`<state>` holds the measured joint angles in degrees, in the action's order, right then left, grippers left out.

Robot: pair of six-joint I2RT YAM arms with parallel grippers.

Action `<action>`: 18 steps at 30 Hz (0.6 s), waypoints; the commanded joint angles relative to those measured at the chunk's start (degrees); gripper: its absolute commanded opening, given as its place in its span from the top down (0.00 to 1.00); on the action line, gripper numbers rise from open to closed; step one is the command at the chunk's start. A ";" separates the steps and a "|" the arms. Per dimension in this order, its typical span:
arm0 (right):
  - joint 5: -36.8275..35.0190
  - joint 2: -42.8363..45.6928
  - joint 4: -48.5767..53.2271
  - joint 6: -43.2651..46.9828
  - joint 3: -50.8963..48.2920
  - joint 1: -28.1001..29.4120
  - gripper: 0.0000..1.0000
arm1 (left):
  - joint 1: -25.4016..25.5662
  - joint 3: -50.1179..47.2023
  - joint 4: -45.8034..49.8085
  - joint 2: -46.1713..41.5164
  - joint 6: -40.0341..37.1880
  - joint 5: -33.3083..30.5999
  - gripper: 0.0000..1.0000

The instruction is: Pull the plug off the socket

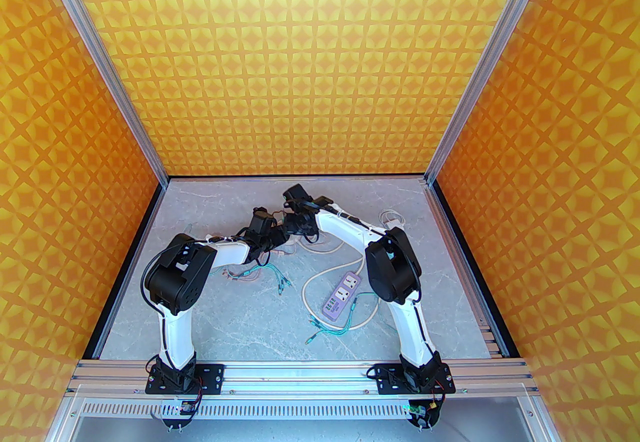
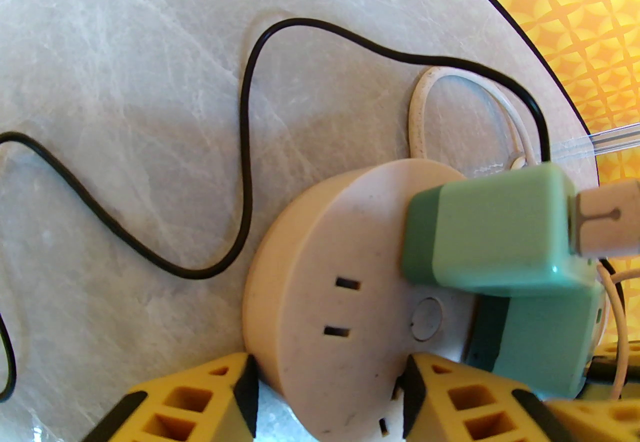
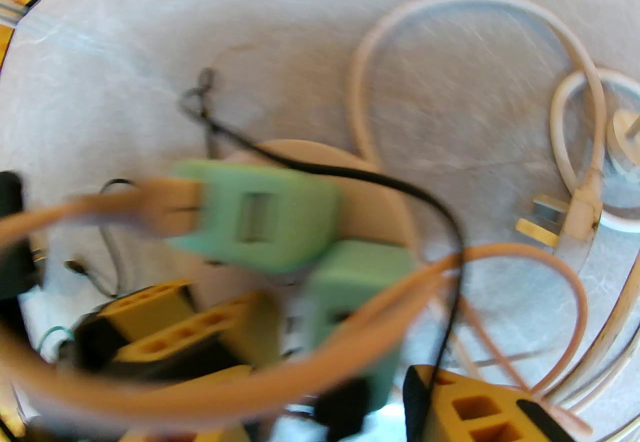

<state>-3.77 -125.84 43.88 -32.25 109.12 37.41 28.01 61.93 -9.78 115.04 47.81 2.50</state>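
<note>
Yellow left jaws sit nearest the lens in the left wrist view, one on each side of the near rim of the round beige socket [image 2: 340,280]. They seem to pinch it, holding it flat on the bench [image 2: 125,55]. Left of the socket, a black cord [image 2: 243,130] snakes over the bench.

Two green plugs stand on the right part of the socket's face. The upper plug [image 2: 490,230] has a beige cable end [image 2: 605,225] stuck in its far side. The lower plug [image 2: 535,340] is just beneath it, at the socket's right rim. Both look fully seated, bases against the socket's face, so no plug is off yet.

The right wrist view is blurred. There the right jaws stand on either side of the lower plug, but I cannot tell whether they press it or merely flank it.

In the top view a purple power strip [image 1: 341,297] lies well apart from the socket, to its right.

As I judge it, bracing the socket is done and the reach to the plug is about done. What is left is a firm grip on the plug and a straight pull away from the socket.
</note>
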 commanded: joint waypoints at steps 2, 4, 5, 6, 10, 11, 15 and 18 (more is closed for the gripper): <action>1.38 -2.13 2.59 1.50 6.37 4.78 0.47 | 2.29 -3.20 15.02 8.00 -1.54 -0.22 0.51; -1.08 -2.21 3.18 2.12 6.09 4.78 0.48 | 2.23 -3.39 15.13 7.92 -1.57 -0.14 0.51; -1.93 -2.30 3.47 2.52 5.91 4.74 0.48 | 2.23 -3.40 15.15 7.86 -1.58 -0.21 0.51; -2.47 -2.39 3.63 2.79 5.63 4.63 0.48 | 2.30 -3.47 15.45 7.80 -1.58 -0.19 0.51; -3.57 -1.83 3.74 3.09 3.91 4.19 0.48 | 2.31 -3.81 15.90 7.02 -1.41 -0.21 0.51; -3.93 -1.52 3.47 3.01 3.32 4.09 0.48 | 2.31 -3.79 16.12 6.83 -1.32 -0.18 0.51; -3.77 -1.59 2.83 2.72 2.50 3.16 0.49 | 2.57 -4.64 16.25 5.60 0.34 -0.17 0.51; -3.58 -2.60 2.81 2.72 2.52 2.43 0.51 | 3.08 -6.38 15.81 4.19 3.08 -0.17 0.51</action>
<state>-9.04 -126.72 47.55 -30.55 112.57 39.53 28.56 61.34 -10.85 114.37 49.06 1.23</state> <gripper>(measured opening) 0.499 0.495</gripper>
